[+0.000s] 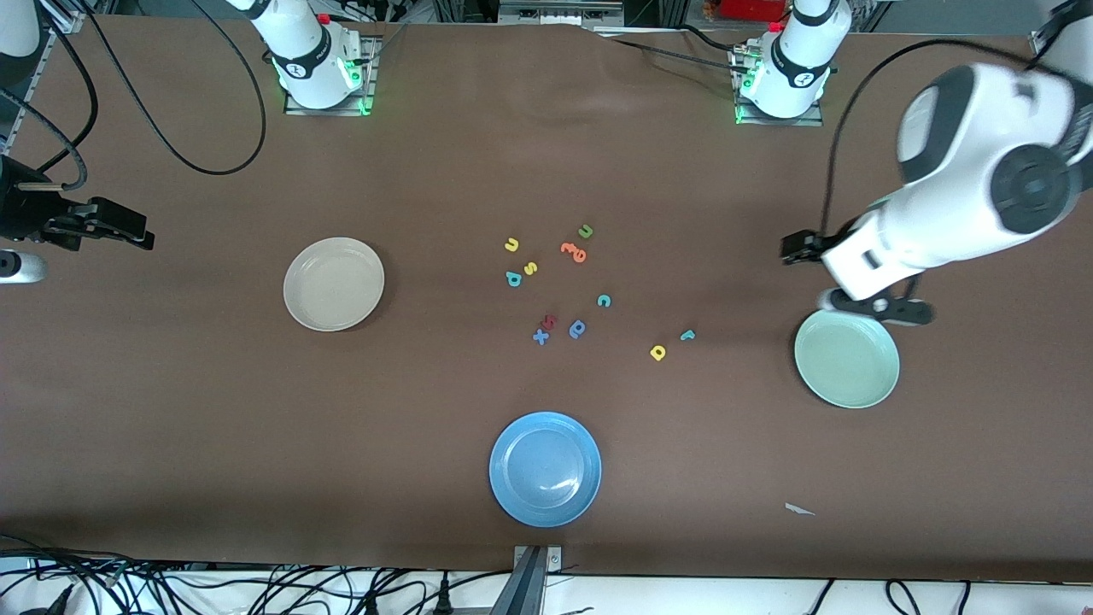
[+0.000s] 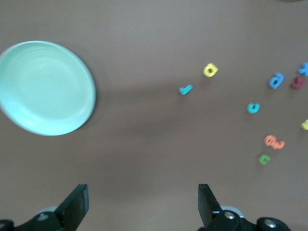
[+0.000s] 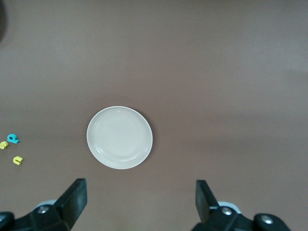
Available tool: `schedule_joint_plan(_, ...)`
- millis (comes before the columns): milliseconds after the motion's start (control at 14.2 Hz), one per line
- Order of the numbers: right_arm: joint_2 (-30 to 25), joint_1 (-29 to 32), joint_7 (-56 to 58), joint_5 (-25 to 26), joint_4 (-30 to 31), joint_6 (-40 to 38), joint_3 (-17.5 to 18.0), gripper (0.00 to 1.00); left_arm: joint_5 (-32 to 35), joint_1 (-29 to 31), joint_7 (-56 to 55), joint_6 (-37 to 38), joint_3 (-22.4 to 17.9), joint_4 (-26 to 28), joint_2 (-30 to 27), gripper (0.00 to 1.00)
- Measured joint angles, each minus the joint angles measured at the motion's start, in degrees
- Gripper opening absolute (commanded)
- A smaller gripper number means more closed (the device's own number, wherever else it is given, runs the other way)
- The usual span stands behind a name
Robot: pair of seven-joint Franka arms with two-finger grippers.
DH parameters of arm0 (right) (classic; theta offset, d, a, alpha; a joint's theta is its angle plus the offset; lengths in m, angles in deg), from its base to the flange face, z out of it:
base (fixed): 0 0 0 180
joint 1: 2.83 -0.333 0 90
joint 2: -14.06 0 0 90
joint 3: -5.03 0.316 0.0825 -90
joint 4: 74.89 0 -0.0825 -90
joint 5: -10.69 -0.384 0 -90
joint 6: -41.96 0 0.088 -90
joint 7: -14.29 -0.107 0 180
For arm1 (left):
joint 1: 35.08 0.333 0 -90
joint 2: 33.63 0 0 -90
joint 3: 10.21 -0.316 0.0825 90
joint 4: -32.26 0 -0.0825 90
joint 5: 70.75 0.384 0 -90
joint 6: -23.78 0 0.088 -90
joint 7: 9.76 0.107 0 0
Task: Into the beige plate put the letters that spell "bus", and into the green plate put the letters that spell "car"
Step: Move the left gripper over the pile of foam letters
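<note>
Lying nearest the front camera, the blue plate [image 1: 545, 468] sits empty on the brown worktop [image 1: 171, 427]. Farther in, toward the left arm's end, is the green plate [image 1: 846, 359], pale mint with a shallow rim, nothing in it. The left gripper [image 1: 879, 306] hangs over that plate's farther rim, jaws spread wide and holding nothing.

Between the plates the foam letters lie scattered. The yellow "a" [image 1: 657, 352] and teal "r" [image 1: 687, 335] sit close together, nearest the green plate. Toward the middle lie a blue "x" [image 1: 540, 336], a dark red letter [image 1: 551, 321] touching it, and a darker blue letter [image 1: 578, 329]. The teal "c" [image 1: 604, 300] lies a little farther in.

The beige plate [image 1: 333, 284], plain off-white and empty, sits toward the right arm's end, well apart from the letters. At about its depth lie the teal "b" [image 1: 513, 278], the yellow "s" [image 1: 530, 268] just beside it, then the yellow "u" [image 1: 511, 245]. The orange letters [image 1: 574, 251] and the green "u" [image 1: 586, 231] lie farthest in.

The right gripper [image 1: 102, 224] waits at the right arm's edge of the worktop, jaws wide apart, empty.
</note>
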Motion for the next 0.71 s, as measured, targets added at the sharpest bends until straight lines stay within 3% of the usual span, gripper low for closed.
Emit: schedule_joint_plan(706, 0.0, 0.0, 0.0, 0.0, 0.0, 0.0, 0.0, 1.00, -4.3, -16.5, -22.2, -18.9, 0.2, 0.5, 13.9, 1.00)
